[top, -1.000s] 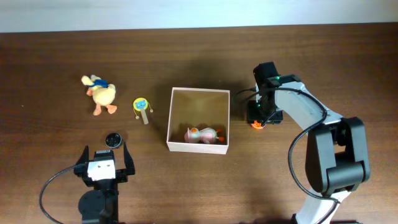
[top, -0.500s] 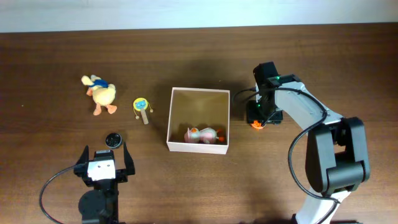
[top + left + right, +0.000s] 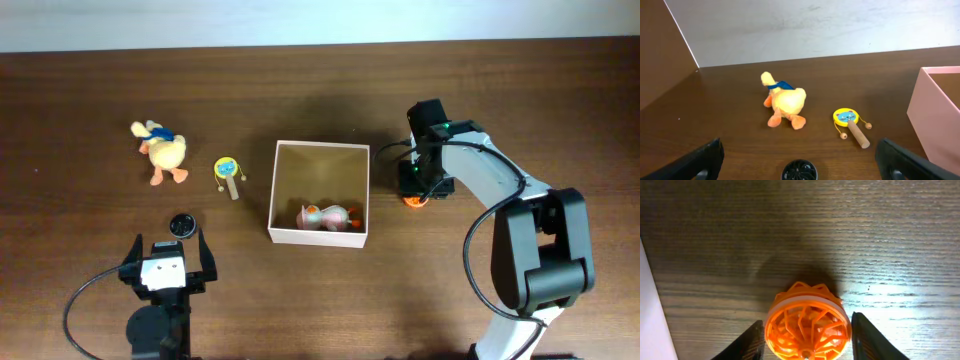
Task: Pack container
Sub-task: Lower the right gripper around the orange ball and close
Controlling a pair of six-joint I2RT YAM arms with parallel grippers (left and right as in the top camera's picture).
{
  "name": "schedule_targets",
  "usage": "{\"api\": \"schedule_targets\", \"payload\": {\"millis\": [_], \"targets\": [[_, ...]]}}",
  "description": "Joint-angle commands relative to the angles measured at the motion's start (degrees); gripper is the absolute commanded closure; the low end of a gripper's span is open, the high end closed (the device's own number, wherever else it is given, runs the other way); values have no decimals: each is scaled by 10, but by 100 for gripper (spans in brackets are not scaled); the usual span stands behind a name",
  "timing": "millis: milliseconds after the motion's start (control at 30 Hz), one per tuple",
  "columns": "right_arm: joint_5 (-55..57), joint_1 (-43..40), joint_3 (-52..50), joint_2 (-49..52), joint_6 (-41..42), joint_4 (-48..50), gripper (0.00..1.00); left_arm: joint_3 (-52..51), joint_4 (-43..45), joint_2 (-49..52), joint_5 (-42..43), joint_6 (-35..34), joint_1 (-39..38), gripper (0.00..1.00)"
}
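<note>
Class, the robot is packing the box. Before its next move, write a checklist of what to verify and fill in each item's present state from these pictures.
1. The orange toy sits between the fingers of the right gripper: ok.
2. Fingers firmly clamped on it: cannot tell.
3. Nothing lies between toy and container: ok.
4. The container has free room behind the pink toy: ok.
5. The left gripper is open and away from the container: ok.

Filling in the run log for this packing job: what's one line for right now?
right gripper: straddling orange toy beside box, grip unclear | left gripper: open, empty | box: pink toy inside
</note>
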Motion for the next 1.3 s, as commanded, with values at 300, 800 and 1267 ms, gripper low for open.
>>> {"api": "schedule_targets", "payload": {"millis": [300, 800, 1267], "targets": [[-12, 4, -4, 9, -2, -3, 48, -5, 2, -4, 5, -3, -3, 1], [-12, 4, -4, 9, -2, -7, 48, -5, 2, -4, 4, -3, -3, 1], [-12, 4, -5, 23, -13, -5, 47, -5, 2, -4, 5, -3, -3, 1]]}}
